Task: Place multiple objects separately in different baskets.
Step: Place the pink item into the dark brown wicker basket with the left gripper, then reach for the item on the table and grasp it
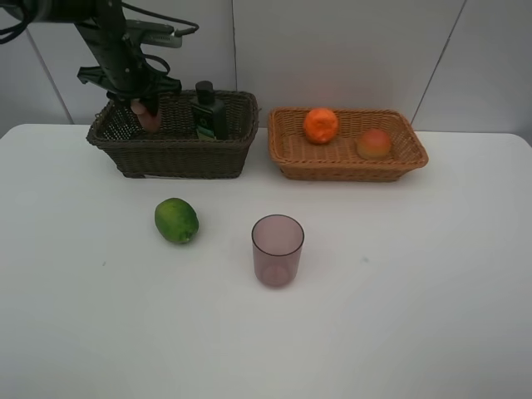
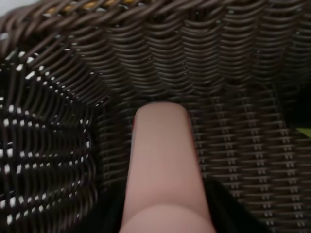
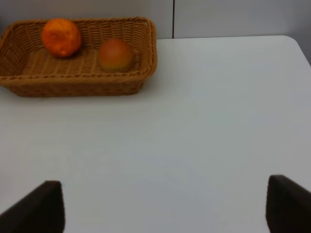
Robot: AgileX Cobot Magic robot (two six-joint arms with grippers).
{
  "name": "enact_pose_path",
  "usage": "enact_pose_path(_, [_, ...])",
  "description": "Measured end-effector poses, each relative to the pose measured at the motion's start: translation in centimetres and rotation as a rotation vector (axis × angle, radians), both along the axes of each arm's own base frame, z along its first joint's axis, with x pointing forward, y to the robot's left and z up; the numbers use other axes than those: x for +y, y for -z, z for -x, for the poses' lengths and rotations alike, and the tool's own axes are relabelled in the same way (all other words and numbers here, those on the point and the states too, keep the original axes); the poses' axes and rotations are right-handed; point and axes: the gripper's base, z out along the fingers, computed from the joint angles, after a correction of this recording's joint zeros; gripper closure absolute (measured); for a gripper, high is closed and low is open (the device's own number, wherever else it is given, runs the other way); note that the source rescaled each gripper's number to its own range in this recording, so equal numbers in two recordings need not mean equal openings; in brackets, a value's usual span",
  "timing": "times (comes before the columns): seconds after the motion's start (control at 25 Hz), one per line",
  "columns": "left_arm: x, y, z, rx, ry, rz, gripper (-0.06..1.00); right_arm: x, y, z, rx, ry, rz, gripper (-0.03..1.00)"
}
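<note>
My left gripper reaches into the left end of the dark brown basket, shut on the pink bottle. The left wrist view shows the pink bottle pointing at the basket's woven wall. A dark green bottle stands upright in the same basket. The orange and the peach-like fruit lie in the light tan basket. The green fruit and the purple cup sit on the table. My right gripper is open over bare table, out of the exterior view.
The white table runs to a grey wall behind the baskets. In the right wrist view the tan basket stands far ahead with the orange and the peach-like fruit inside.
</note>
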Motion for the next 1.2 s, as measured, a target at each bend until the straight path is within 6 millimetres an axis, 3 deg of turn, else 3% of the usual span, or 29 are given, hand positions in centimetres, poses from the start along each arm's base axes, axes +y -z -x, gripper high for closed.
enact_pose_path(0.48, [-0.05,0.13,-0.17,-0.01,0.031,-0.01,0.58,0.0,0.0,0.0,0.0,0.0,0.0,0.11])
enact_pose_path(0.56, [-0.07,0.11,-0.22,-0.014,0.045,-0.015,0.42,0.0,0.0,0.0,0.0,0.0,0.0,0.11])
enact_pose_path(0.64, [-0.08,0.03,-0.26,-0.017,0.045,-0.015,0.13,0.0,0.0,0.0,0.0,0.0,0.0,0.11])
enact_pose_path(0.72, [-0.07,0.03,-0.26,-0.017,0.045,-0.016,0.0,0.0,0.0,0.0,0.0,0.0,0.0,0.11])
enact_pose_path(0.84, [-0.06,0.03,-0.26,-0.017,0.045,-0.017,-0.05,0.0,0.0,0.0,0.0,0.0,0.0,0.11])
enact_pose_path(1.2, [-0.05,0.04,-0.24,-0.018,0.006,0.001,-0.05,0.0,0.0,0.0,0.0,0.0,0.0,0.11])
